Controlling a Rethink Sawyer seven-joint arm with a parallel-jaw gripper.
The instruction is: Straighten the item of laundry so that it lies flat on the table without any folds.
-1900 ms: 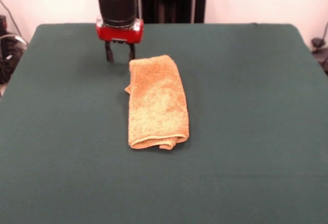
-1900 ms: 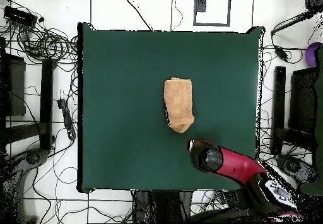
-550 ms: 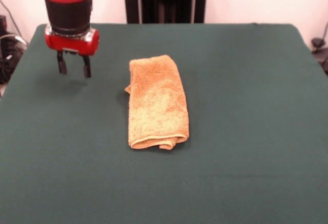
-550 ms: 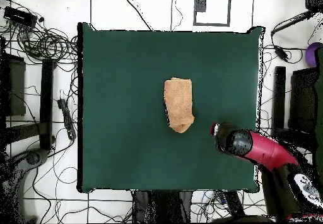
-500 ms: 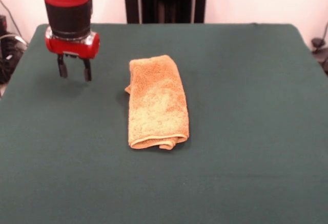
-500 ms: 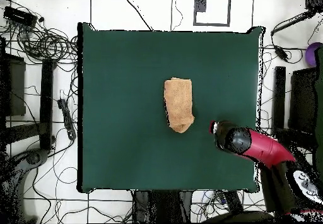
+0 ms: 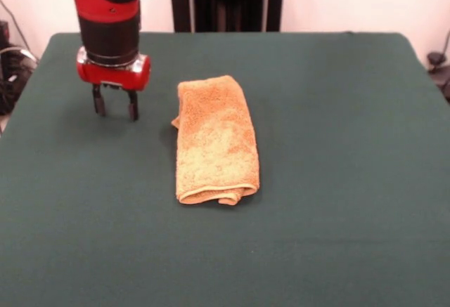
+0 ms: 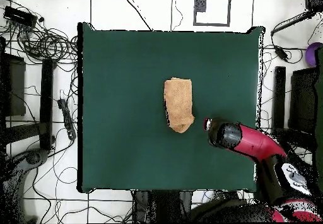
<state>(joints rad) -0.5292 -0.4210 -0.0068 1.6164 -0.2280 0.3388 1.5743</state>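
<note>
The orange-tan towel (image 7: 215,139) lies folded into a long narrow strip near the middle of the dark green table (image 7: 337,180). Its border band curls at the near end. It also shows in the overhead view (image 8: 178,104). My gripper (image 7: 114,105) hangs open and empty down at the table top, to the left of the towel's far end and apart from it. In the overhead view the arm's wrist (image 8: 222,134) covers the gripper, to the right of the towel's lower end. The towel's tag is hidden.
Black stands and cables (image 8: 38,45) lie on the floor around the table. The robot's pedestal (image 7: 225,1) stands behind the far edge.
The gripper swung left away from the towel's far corner, then came back a little towards the towel. The towel has not moved.
</note>
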